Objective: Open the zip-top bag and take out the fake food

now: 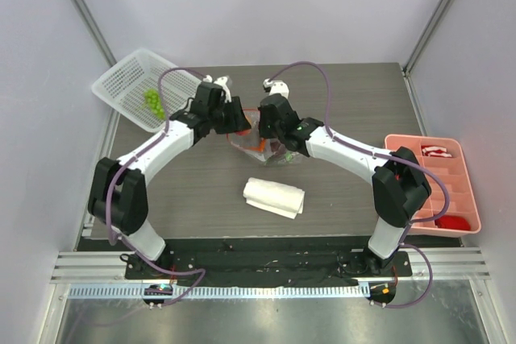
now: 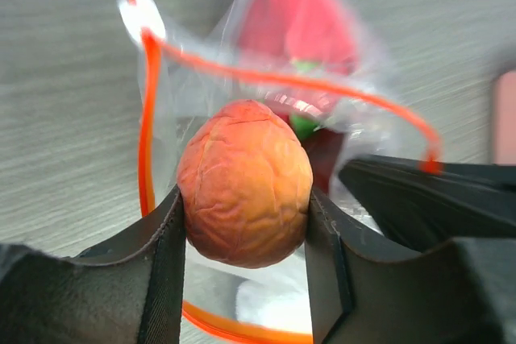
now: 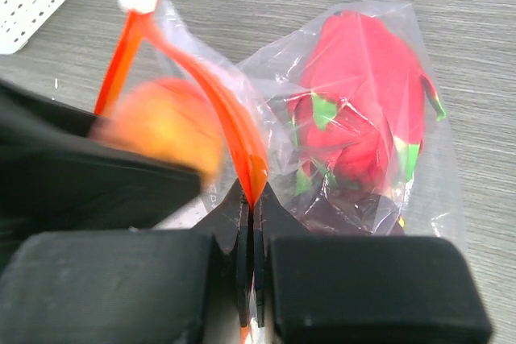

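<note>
Our left end effector [image 2: 246,223] clamps the small orange [image 2: 244,175]; our right end effector [image 3: 251,207] pinches the zip-top bag [image 3: 242,70] by its rim. The round fruit could squirt free.

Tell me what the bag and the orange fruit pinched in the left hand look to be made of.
The bag: thin clear plastic film, glossy; it crinkles, catches the light and is see-through.
The orange fruit: probably moulded plastic or rubber, matt, with a wrinkled skin texture.

There is one each of zip-top bag [image 3: 274,70], orange [image 2: 244,183], dragon fruit [image 3: 363,94], grape bunch [image 1: 153,102], basket [image 1: 129,78], cloth [image 1: 274,196] and tray [image 1: 455,191].
</note>
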Controlling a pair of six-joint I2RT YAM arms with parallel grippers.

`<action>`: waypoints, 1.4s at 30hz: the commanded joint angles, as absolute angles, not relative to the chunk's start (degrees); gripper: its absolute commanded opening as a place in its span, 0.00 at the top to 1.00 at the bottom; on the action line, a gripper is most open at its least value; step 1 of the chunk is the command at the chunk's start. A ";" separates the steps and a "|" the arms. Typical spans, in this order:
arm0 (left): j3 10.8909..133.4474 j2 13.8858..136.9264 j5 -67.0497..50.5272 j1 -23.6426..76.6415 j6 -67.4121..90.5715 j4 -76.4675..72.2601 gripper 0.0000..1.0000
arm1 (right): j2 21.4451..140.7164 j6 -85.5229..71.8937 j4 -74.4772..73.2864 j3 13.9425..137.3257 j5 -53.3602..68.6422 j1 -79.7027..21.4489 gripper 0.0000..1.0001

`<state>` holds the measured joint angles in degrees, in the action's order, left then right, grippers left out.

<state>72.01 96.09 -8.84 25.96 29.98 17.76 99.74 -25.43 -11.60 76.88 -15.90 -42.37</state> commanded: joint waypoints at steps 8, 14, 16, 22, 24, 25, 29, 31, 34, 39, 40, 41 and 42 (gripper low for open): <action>71.81 86.93 -13.27 9.27 35.50 15.91 1.00 | 98.08 -25.84 -11.60 80.07 -21.80 -42.10 0.99; 79.61 92.10 -10.66 0.27 37.27 20.19 0.96 | 100.10 -25.75 -11.69 82.26 -20.31 -42.19 0.99; 83.21 95.69 -5.92 -2.81 37.35 21.53 0.93 | 100.63 -25.75 -11.60 82.70 -20.13 -42.19 0.99; 95.16 107.91 -4.48 -4.57 37.09 25.22 0.77 | 102.04 -25.66 -11.60 83.50 -18.90 -42.10 0.99; 101.93 114.15 -4.31 -4.83 37.00 28.98 0.75 | 102.13 -25.66 -11.60 83.41 -18.90 -42.19 0.99; 104.13 116.35 -4.22 -4.75 36.57 30.13 0.74 | 102.04 -25.49 -11.60 83.41 -18.90 -42.10 0.99; 112.92 124.00 -4.57 -4.83 35.86 34.18 0.73 | 102.30 -25.31 -11.60 83.58 -18.72 -42.19 0.99; 115.22 126.82 -4.57 -4.83 35.51 35.59 0.70 | 102.30 -25.31 -11.69 83.85 -18.81 -42.10 0.99; 114.53 127.36 -3.96 -4.83 35.25 36.21 0.54 | 102.65 -25.22 -11.78 84.55 -18.63 -42.10 0.99; 110.92 122.44 -3.78 -4.83 33.93 34.71 0.18 | 103.53 -25.05 -12.57 85.78 -18.46 -42.10 0.99; 111.01 120.60 -3.61 -4.83 33.66 35.15 0.14 | 103.54 -24.96 -12.48 85.87 -18.37 -42.10 0.99; 110.92 119.37 -3.60 -4.83 33.49 35.85 0.07 | 103.62 -25.05 -12.65 85.96 -18.28 -42.10 0.99; 110.92 118.31 -3.95 -4.83 33.40 36.29 0.03 | 103.80 -25.14 -12.74 86.04 -18.37 -42.19 0.99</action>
<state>110.48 127.13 -4.27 -4.75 35.16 35.48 103.46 -25.58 -13.21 83.26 -18.00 -42.26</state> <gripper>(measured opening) 0.908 0.040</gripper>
